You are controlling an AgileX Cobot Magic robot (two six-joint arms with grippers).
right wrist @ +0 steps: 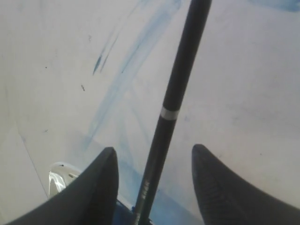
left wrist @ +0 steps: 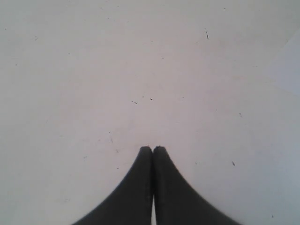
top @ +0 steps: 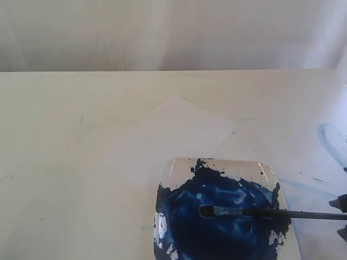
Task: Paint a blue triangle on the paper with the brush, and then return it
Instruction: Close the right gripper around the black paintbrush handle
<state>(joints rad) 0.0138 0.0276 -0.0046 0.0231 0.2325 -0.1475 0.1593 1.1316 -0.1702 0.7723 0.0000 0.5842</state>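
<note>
The brush (top: 271, 213) is lying across the paint dish (top: 179, 168) (bristles in paint); the right gripper (right wrist: 154, 164) is standing wide apart, seemingly not gripping it, and the left gripper (left wrist: 153, 149) is pressed closed, empty.

light: bright, even, washed-out
shadows: faint
glare: wet sheen on paint dish (top: 260, 169)
blur: soft wrist views, near fingers unsharp

The exterior view's lower edge cut off the near side of the paint dish (top: 269, 174), and its right edge cut the brush (top: 271, 213) handle and all but dark slivers of the right hand (top: 341, 216). The paper (top: 179, 132) barely stood out from the tabletop (top: 65, 162). In the right wrist view the brush tip fell below the frame
</note>
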